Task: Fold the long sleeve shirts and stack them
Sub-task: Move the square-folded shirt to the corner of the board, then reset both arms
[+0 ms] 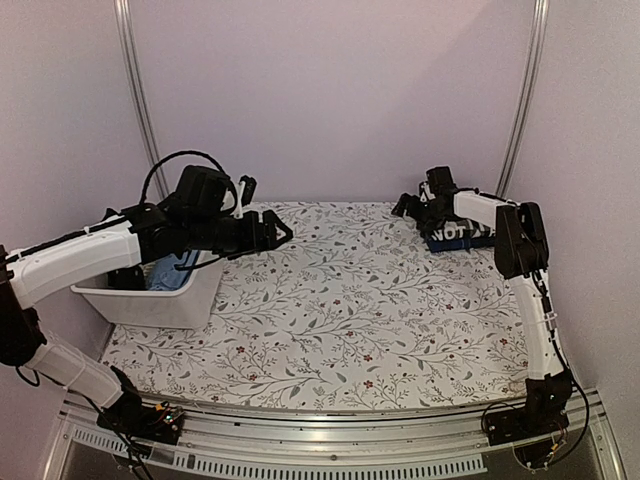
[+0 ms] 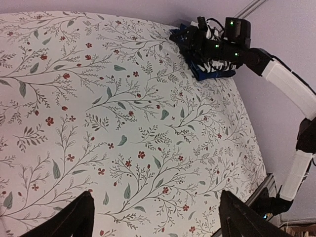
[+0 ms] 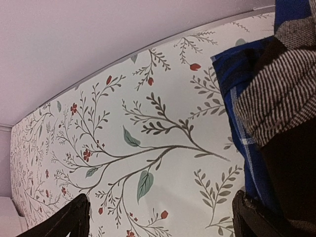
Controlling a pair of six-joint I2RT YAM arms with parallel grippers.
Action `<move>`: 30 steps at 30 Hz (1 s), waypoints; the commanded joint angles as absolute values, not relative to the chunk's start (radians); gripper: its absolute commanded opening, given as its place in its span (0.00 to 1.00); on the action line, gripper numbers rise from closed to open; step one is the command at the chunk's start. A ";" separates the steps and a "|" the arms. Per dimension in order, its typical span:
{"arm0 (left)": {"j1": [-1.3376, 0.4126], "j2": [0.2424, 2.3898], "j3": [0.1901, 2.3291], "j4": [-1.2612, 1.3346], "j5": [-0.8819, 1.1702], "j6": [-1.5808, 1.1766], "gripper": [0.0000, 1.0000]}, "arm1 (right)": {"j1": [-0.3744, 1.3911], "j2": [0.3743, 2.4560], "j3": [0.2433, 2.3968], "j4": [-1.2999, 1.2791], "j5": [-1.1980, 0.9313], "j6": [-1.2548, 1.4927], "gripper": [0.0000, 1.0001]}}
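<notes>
The long sleeve shirts lie stacked at the table's back right. The black shirt with white lettering is on top of the navy plaid shirt (image 1: 440,243) (image 3: 239,94) (image 2: 210,73). My right gripper (image 1: 405,207) (image 3: 160,217) is open just left of the stack, with only tablecloth between its fingers; its right finger (image 3: 252,217) is at the navy shirt's edge. My left gripper (image 1: 278,235) (image 2: 158,217) is open and empty above the table's left side, pointing toward the middle.
A white bin (image 1: 150,300) stands at the left edge under my left arm, with something blue (image 1: 160,275) inside. The floral tablecloth (image 1: 350,300) covers the table. Walls close the back and sides, and a metal rail (image 1: 330,440) runs along the near edge.
</notes>
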State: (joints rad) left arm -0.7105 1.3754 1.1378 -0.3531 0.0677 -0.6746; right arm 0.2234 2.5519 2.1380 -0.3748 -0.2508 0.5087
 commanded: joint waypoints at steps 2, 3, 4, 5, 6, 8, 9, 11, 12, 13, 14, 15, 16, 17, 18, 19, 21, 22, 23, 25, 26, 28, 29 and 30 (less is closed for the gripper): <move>-0.700 1.377 1.128 -0.348 0.069 -0.679 0.87 | 0.216 2.615 2.229 -0.327 -0.303 0.526 0.99; -0.701 1.377 1.127 -0.348 0.068 -0.679 0.87 | 0.216 2.617 2.236 -0.316 -0.311 0.523 0.99; -0.700 1.377 1.127 -0.350 0.067 -0.679 0.87 | 0.216 2.617 2.245 -0.308 -0.323 0.519 0.99; -0.701 1.377 1.126 -0.350 0.066 -0.677 0.87 | 0.216 2.615 2.252 -0.302 -0.334 0.516 0.99; -0.700 1.376 1.126 -0.350 0.067 -0.675 0.87 | 0.217 2.611 2.256 -0.298 -0.347 0.513 0.99; -0.700 1.377 1.124 -0.344 0.067 -0.672 0.88 | 0.217 2.584 2.256 -0.289 -0.379 0.512 0.99; -0.700 1.377 1.124 -0.340 0.067 -0.669 0.89 | 0.217 2.572 2.255 -0.289 -0.392 0.514 0.99; -0.700 1.378 1.127 -0.327 0.067 -0.659 0.89 | 0.229 2.537 2.243 -0.293 -0.401 0.510 0.99; -0.700 1.378 1.129 -0.323 0.066 -0.654 0.90 | 0.234 2.507 2.229 -0.293 -0.399 0.505 0.99; -0.700 1.378 1.133 -0.318 0.066 -0.647 0.90 | 0.242 2.486 2.212 -0.293 -0.394 0.493 0.99; -0.700 1.378 1.136 -0.313 0.065 -0.639 0.90 | 0.251 2.455 2.189 -0.294 -0.388 0.485 0.99; -0.700 1.378 1.137 -0.305 0.065 -0.631 0.91 | 0.260 2.413 2.164 -0.296 -0.382 0.476 0.99; -0.700 1.377 1.138 -0.298 0.065 -0.621 0.92 | 0.267 2.387 2.129 -0.293 -0.375 0.467 0.99; -0.700 1.376 1.138 -0.289 0.062 -0.615 0.92 | 0.276 2.349 2.092 -0.288 -0.369 0.462 0.99; -0.700 1.376 1.139 -0.281 0.062 -0.608 0.93 | 0.286 2.318 2.053 -0.282 -0.362 0.456 0.99; -0.700 1.376 1.141 -0.274 0.064 -0.602 0.94 | 0.300 2.265 1.989 -0.275 -0.351 0.451 0.99; -0.699 1.376 1.146 -0.262 0.065 -0.591 0.94 | 0.323 2.185 1.883 -0.238 -0.337 0.444 0.99; -0.699 1.377 1.148 -0.256 0.066 -0.584 0.95 | 0.335 2.127 1.830 -0.220 -0.330 0.443 0.99; -0.699 1.377 1.151 -0.254 0.068 -0.578 0.95 | 0.347 2.093 1.785 -0.207 -0.323 0.445 0.99; -0.700 1.376 1.156 -0.249 0.075 -0.566 0.95 | 0.376 2.013 1.682 -0.180 -0.300 0.450 0.99; -0.700 1.374 1.157 -0.246 0.082 -0.557 0.96 | 0.391 1.955 1.632 -0.165 -0.286 0.451 0.99; -0.700 1.367 1.153 -0.237 0.085 -0.551 0.98 | 0.425 1.870 1.526 -0.136 -0.251 0.456 0.99; -0.700 1.362 1.148 -0.230 0.087 -0.548 0.98 | 0.444 1.805 1.469 -0.118 -0.234 0.461 0.99; -0.700 1.357 1.142 -0.223 0.090 -0.544 0.99 | 0.463 1.767 1.414 -0.095 -0.217 0.467 0.99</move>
